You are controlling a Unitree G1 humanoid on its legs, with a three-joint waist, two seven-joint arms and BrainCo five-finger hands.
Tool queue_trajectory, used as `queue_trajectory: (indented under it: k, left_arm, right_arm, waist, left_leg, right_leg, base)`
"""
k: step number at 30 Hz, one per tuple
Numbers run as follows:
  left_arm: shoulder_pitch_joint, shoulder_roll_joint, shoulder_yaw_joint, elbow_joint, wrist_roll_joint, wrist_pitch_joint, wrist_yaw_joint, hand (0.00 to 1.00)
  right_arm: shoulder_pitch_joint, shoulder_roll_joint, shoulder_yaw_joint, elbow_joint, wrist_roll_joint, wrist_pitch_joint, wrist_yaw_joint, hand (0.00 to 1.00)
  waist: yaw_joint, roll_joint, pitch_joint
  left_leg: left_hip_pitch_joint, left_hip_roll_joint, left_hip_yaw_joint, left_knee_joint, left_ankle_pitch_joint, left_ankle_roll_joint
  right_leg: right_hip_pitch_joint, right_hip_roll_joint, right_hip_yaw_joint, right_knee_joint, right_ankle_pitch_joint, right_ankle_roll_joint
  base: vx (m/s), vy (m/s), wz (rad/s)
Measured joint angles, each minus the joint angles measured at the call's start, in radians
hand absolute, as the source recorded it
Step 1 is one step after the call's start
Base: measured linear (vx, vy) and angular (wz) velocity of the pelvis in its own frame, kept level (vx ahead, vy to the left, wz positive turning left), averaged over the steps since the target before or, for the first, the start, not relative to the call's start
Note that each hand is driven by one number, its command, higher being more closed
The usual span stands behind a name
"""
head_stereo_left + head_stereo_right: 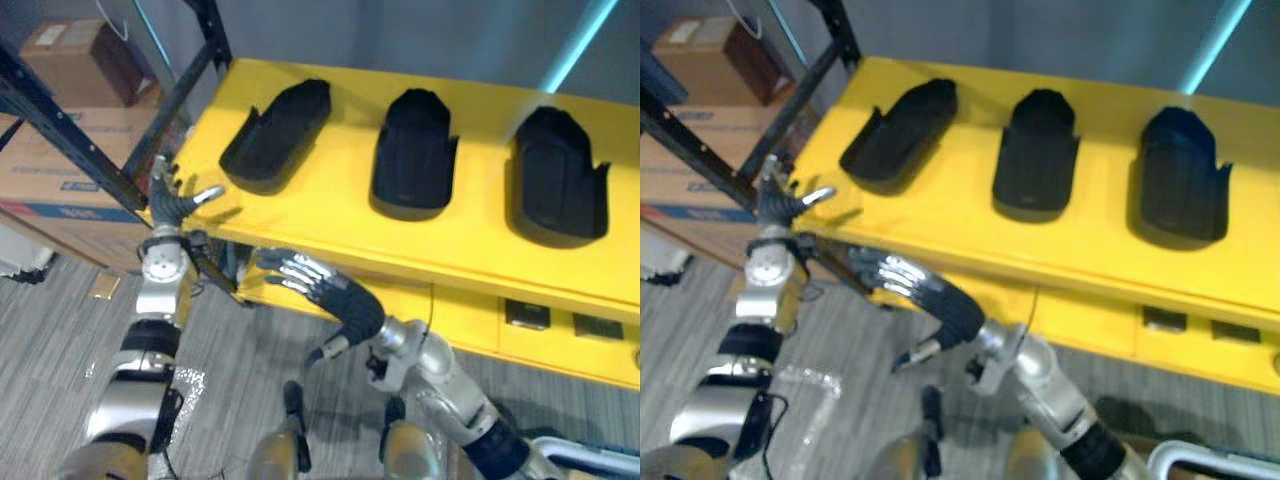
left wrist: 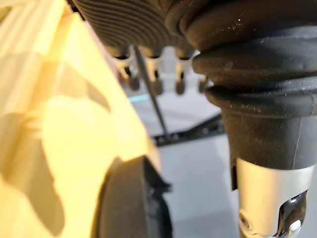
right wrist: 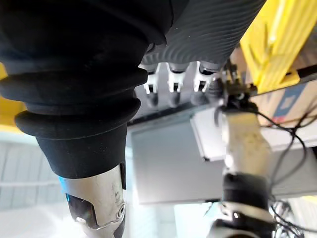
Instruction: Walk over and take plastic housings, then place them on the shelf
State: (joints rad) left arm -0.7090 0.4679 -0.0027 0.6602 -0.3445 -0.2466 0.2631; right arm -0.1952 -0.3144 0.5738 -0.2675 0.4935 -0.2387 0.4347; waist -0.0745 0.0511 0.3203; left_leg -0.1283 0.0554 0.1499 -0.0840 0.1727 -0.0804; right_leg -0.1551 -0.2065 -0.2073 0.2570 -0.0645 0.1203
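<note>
Three black plastic housings lie in a row on a yellow table top (image 1: pixel 330 215): a left one (image 1: pixel 277 135), a middle one (image 1: pixel 414 153) and a right one (image 1: pixel 558 175). My left hand (image 1: pixel 172 205) is at the table's front left corner, fingers spread and open, a short way from the left housing. In the left wrist view that housing (image 2: pixel 133 203) sits on the yellow top at the bottom of the picture. My right hand (image 1: pixel 335 300) hangs open below the table's front edge, palm sideways, holding nothing. The right wrist view has its straight fingers (image 3: pixel 173 84) and my left arm (image 3: pixel 242 144) beyond.
A black metal shelf frame (image 1: pixel 70 130) runs diagonally at the left, close to my left hand. Cardboard boxes (image 1: pixel 60 170) stand behind it, a brown one (image 1: pixel 80 60) on top. Dark items lie on a lower yellow shelf under the table top. Grey carpet (image 1: pixel 60 330) lies below.
</note>
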Motion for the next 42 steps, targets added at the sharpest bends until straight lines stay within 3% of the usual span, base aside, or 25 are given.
queue_trajectory:
  k: [11,16,23,28,33,36,42]
  left_arm:
    - [-0.061,0.01,0.001,0.068,-0.089,0.01,-0.033,0.0]
    - [-0.098,0.053,0.002,0.071,-0.131,0.017,-0.054,0.0]
    - [-0.097,0.129,0.003,0.088,-0.161,0.016,-0.084,0.0]
    - [-0.098,0.177,-0.001,0.115,-0.169,0.038,-0.12,0.0]
    - [-0.123,0.26,-0.022,0.115,-0.208,0.075,-0.183,0.0]
    - [-0.138,0.277,-0.055,0.115,-0.209,0.09,-0.234,0.0]
    - [-0.146,0.331,-0.062,0.115,-0.241,0.153,-0.335,0.0]
  right_arm:
    - [0.055,-0.028,0.019,-0.048,0.001,0.055,0.003,0.0]
    - [0.12,-0.071,0.005,-0.031,-0.089,0.089,-0.046,0.0]
    - [0.283,-0.126,-0.166,0.127,-0.124,0.087,-0.027,0.0]
    - [0.383,-0.153,-0.226,0.379,-0.179,0.036,-0.005,0.0]
    - [0.41,-0.151,-0.25,0.56,-0.284,-0.081,-0.011,0.0]
    - [0.414,-0.127,-0.251,0.592,-0.303,-0.108,-0.046,0.0]
    - [0.409,-0.059,-0.284,0.685,-0.338,-0.099,-0.136,0.0]
  waist:
    - [-0.017,-0.007,0.038]
    - [-0.025,-0.024,0.091]
    - [-0.047,-0.06,0.113]
    - [-0.055,-0.074,0.122]
    - [-0.078,-0.074,0.123]
    - [-0.077,-0.074,0.123]
    - [-0.07,-0.087,0.131]
  left_leg:
    - [-0.023,-0.002,0.04,0.0,0.006,0.003]
    - [-0.014,0.001,0.079,0.001,0.005,0.003]
    - [0.01,0.007,0.111,0.002,-0.004,0.004]
    - [0.012,0.019,0.126,0.08,-0.058,0.005]
    - [-0.017,0.033,0.115,0.131,-0.089,0.007]
    - [-0.018,0.041,0.104,0.168,-0.112,0.006]
    - [-0.034,0.048,0.102,0.205,-0.138,0.006]
  right_leg:
    - [-0.089,-0.011,0.048,0.093,-0.04,-0.003]
    - [-0.109,-0.005,0.085,0.105,-0.039,-0.002]
    - [-0.102,0.013,0.118,0.098,-0.034,-0.001]
    - [-0.062,0.018,0.127,0.069,-0.028,0.001]
    - [-0.039,0.028,0.12,0.015,0.0,0.003]
    - [0.004,0.031,0.099,-0.017,0.008,0.004]
    - [0.016,0.035,0.095,-0.041,0.015,0.003]
  base:
    - [0.02,-0.023,-0.07]
    - [0.0,-0.027,-0.2]
    - [0.02,-0.033,-0.15]
    - [0.04,-0.013,-0.11]
    - [0.03,0.0,0.01]
    - [0.03,0.008,0.12]
    - [0.01,0.002,0.01]
